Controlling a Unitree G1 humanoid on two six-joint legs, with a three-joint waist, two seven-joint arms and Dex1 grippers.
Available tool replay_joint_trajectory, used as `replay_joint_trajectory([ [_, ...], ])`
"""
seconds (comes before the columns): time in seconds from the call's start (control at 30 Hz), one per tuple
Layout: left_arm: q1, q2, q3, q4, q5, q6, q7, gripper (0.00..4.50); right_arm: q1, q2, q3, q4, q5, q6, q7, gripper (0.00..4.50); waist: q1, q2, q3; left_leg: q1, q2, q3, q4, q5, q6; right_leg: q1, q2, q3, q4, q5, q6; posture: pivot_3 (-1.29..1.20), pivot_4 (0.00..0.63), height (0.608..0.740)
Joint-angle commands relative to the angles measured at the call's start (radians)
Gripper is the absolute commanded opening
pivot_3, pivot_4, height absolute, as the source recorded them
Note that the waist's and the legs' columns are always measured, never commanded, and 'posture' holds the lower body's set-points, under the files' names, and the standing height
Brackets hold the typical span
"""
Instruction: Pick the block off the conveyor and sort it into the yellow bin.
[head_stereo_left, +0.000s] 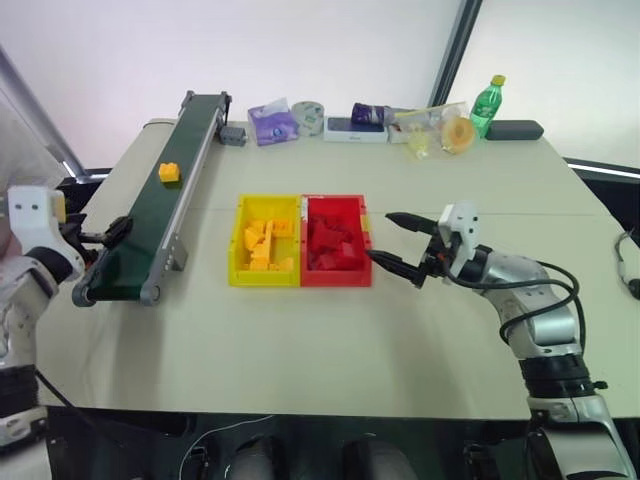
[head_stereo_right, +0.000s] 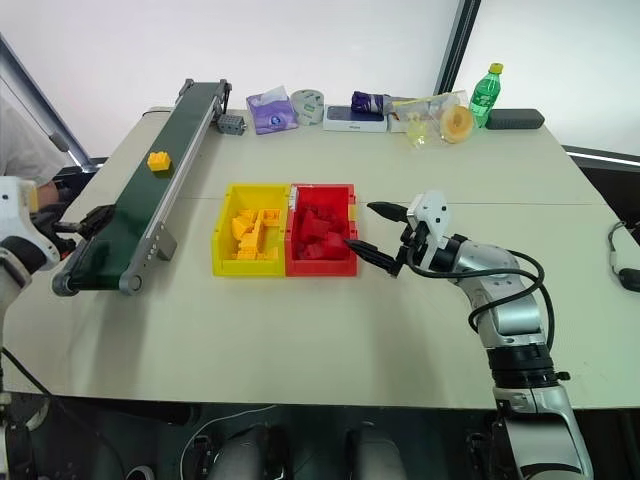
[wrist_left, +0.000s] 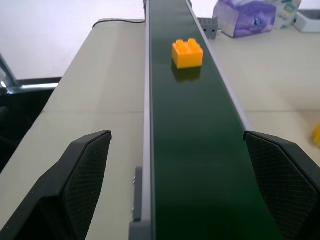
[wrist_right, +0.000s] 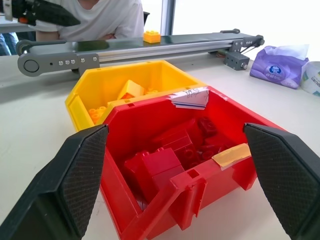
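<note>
Left pincer (head_stereo_left: 118, 232) spread wide at near end of conveyor (head_stereo_left: 150, 235), straddling belt to intercept block (head_stereo_left: 169, 172) riding at 12 o'clock, untouched. Right pincer (head_stereo_left: 398, 242) spread, empty, at 3 o'clock of red tray (head_stereo_left: 335, 278). Yellow bin (head_stereo_left: 240, 262) adjoining.

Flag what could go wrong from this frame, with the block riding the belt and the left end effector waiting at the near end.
1. The block sits well up the conveyor from the open left end effector, whose fingers straddle the belt; mistimed closing could miss it or knock it off.
2. The yellow bin directly adjoins the red bin; a loose drop could land in red.
3. The right end effector hovers open beside the red bin, so the carrying arm might clip it.
</note>
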Motion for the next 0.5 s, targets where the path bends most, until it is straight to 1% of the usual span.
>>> replay_joint_trajectory([
  [0.03,-0.066,0.008,-0.009,0.018,0.000,0.031,0.023,4.47,-0.018,0.005,-0.008,-0.026,0.012,-0.008,-0.003,4.50,0.000,0.000,0.000,0.000,0.000,0.000,0.000,0.000,0.000,0.000,0.000,0.000,0.000,0.000,0.000,0.00,0.150,0.740],
  [0.27,-0.128,-0.002,-0.039,0.105,0.010,0.055,0.026,4.47,-0.008,0.006,-0.012,-0.042,0.012,-0.005,-0.011,4.50,-0.004,0.000,0.000,0.000,0.000,0.000,0.000,0.000,0.000,0.000,0.001,0.000,0.000,0.000,0.000,0.00,0.150,0.740],
  [0.33,-0.139,0.004,-0.065,0.133,0.024,0.054,0.015,4.47,-0.003,0.005,-0.013,-0.047,0.013,-0.005,-0.013,4.50,-0.003,0.000,0.000,0.000,0.000,0.000,0.000,0.000,0.000,0.000,0.001,0.000,0.000,0.000,0.000,0.00,0.150,0.740],
  [0.5,-0.185,-0.007,-0.095,0.192,0.046,0.027,0.015,4.47,0.003,0.004,-0.014,-0.053,0.013,-0.005,-0.017,4.50,0.003,0.000,0.000,0.000,0.000,0.000,0.002,0.000,0.000,0.000,0.001,0.000,0.000,0.000,0.000,0.00,0.150,0.740],
])
